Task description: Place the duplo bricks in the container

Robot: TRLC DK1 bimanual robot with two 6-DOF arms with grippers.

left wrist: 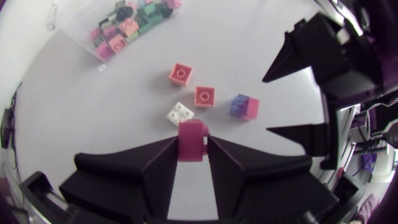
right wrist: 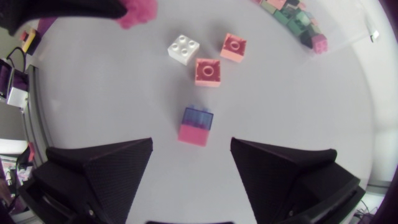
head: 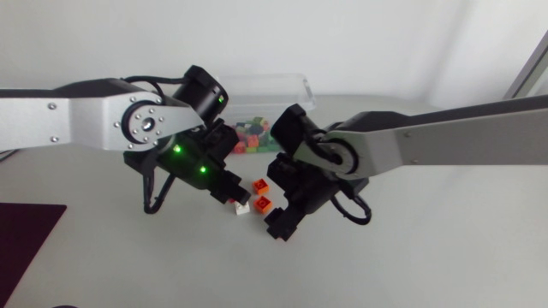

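Left gripper [left wrist: 191, 149] is pinched tight on a small magenta plastic duplo brick [left wrist: 191, 134], a finger on each side, so that one's secured. Looks a bit off the table, tho we can't be sure.

Right gripper [right wrist: 191, 144] is spread wide w/ nothing in it. It hangs over a blue-on-pink stacked brick [right wrist: 197, 126] that sits just ahead of the gap, prob lined up for a straight drop and pinch.

Further out, a white four-stud brick [left wrist: 180, 113] sits just past the left fingertips. Beyond it are two upside-down orange bricks, all loose on the pale grey table [left wrist: 124, 124].

The clear plastic container [left wrist: 81, 31], w/ a heap of mixed bricks inside, is well beyond those.

Both arms come in from the sides and meet near the middle, wrists angled down at the table.
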